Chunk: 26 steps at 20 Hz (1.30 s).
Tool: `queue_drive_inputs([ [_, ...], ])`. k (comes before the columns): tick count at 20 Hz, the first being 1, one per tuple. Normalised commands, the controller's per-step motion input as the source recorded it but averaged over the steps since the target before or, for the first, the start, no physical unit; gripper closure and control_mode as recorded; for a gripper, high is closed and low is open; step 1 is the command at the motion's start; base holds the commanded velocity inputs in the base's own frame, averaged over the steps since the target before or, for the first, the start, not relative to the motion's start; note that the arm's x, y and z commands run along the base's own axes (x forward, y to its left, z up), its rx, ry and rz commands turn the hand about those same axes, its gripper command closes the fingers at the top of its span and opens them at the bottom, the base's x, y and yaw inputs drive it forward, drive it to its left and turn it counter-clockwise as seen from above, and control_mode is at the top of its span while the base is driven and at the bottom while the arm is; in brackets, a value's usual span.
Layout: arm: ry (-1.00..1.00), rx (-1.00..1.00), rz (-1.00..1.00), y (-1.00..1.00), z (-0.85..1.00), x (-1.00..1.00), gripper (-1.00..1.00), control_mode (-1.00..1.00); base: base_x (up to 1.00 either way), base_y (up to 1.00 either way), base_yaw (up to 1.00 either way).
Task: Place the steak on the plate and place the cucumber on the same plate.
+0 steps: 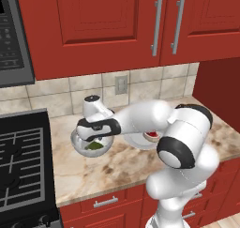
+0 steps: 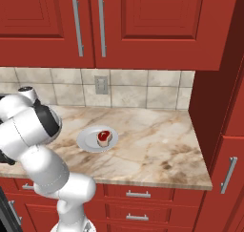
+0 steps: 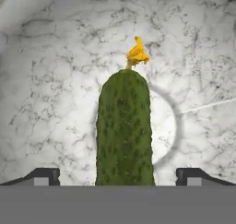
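The dark green cucumber (image 3: 123,131), with a yellow flower at its far end, lies in the grey speckled bowl (image 3: 50,103). My gripper (image 3: 118,177) is open. Its fingertips (image 3: 46,176) stand wide on both sides of the cucumber with a gap on each side. From the left base view, the hand (image 1: 96,139) reaches down into the bowl (image 1: 75,141) over the cucumber (image 1: 93,147). The steak (image 2: 103,137) lies on the white plate (image 2: 86,141) in the middle of the counter. The plate (image 1: 143,143) and steak (image 1: 152,136) sit partly behind my forearm.
A black stove (image 1: 18,161) borders the counter on the left, with a microwave (image 1: 11,34) above it. A tall red cabinet side (image 2: 214,111) closes the counter on the right. Red cabinets hang overhead. The marble counter (image 2: 157,145) runs to the right of the plate.
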Motion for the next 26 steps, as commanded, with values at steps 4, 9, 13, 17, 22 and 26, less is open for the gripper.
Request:
queue_drive_inputs([
  [4, 0.02, -0.06, 0.0, 0.01, -0.21, 0.11, -1.0, -1.0, 0.0, 0.0, 0.0],
  [9, 0.03, -0.01, 0.0, 0.02, -0.12, 0.14, -1.0, -1.0, 0.0, 0.0, 0.0],
  [13, 0.09, 0.0, 0.0, 0.01, -0.15, 0.1, -1.0, -1.0, 0.0, 0.0, 0.0],
  [17, 0.07, 0.0, 0.0, -0.03, -0.16, -0.03, 1.0, -1.0, 0.0, 0.0, 0.0],
  [22, 0.04, 0.0, 0.0, -0.1, -0.2, -0.12, 1.0, -1.0, 0.0, 0.0, 0.0],
  [26, 0.0, 0.0, 0.0, -0.04, -0.1, -0.14, 1.0, -1.0, 0.0, 0.0, 0.0],
])
